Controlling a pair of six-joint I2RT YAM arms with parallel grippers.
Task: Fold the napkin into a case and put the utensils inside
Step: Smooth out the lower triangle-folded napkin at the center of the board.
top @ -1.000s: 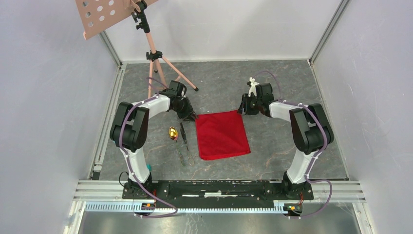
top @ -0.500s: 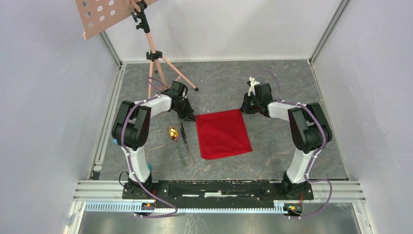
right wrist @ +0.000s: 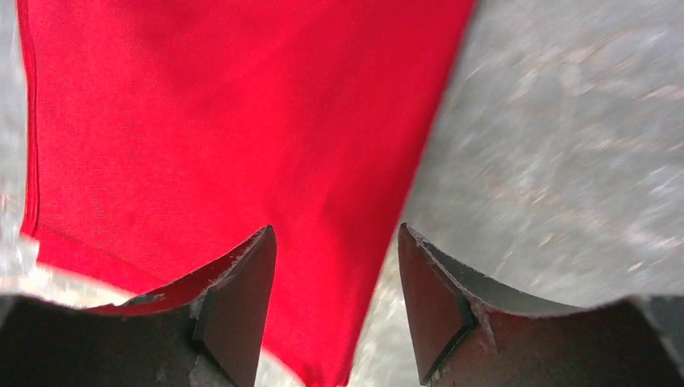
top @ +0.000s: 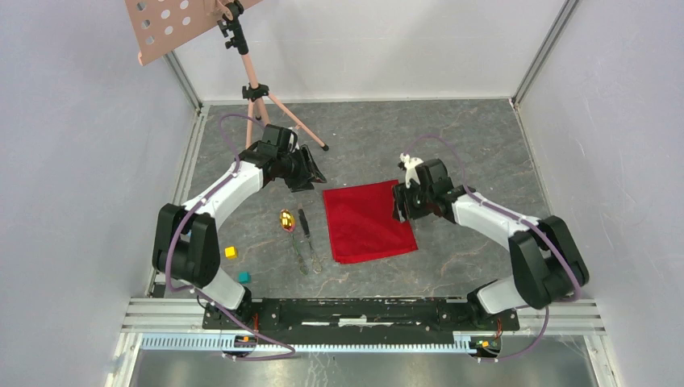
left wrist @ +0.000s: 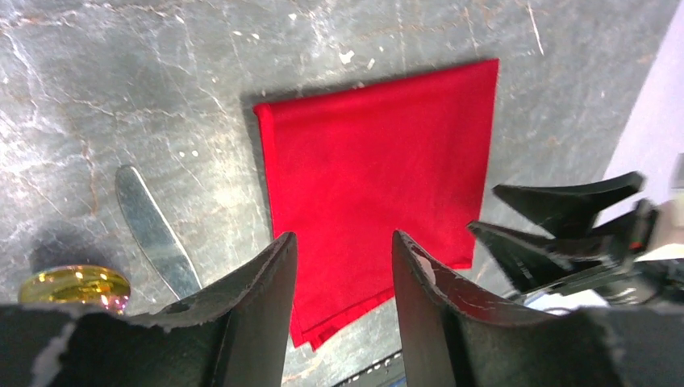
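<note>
The red napkin [top: 368, 222] lies flat, folded to a rectangle, mid-table. The utensils lie to its left: a spoon with a gold bowl [top: 285, 220], a dark knife [top: 304, 223] and thin pieces [top: 310, 256]. My left gripper [top: 315, 176] is open and empty, just beyond the napkin's far left corner. My right gripper [top: 400, 207] is open over the napkin's right edge. In the left wrist view the gripper [left wrist: 343, 250] looks at the napkin [left wrist: 379, 169], knife [left wrist: 152, 228] and gold bowl [left wrist: 74, 285]. In the right wrist view the napkin's edge [right wrist: 242, 121] runs between my gripper's [right wrist: 335, 246] open jaws.
A pink music stand on a tripod [top: 256, 90] stands at the back left, close behind my left arm. Small yellow [top: 231, 252] and teal [top: 243, 276] blocks lie at the front left. White walls enclose the table on three sides.
My left gripper rose from the napkin's far left corner. My right gripper came nearer, onto the napkin's right edge. The small blocks have come into view.
</note>
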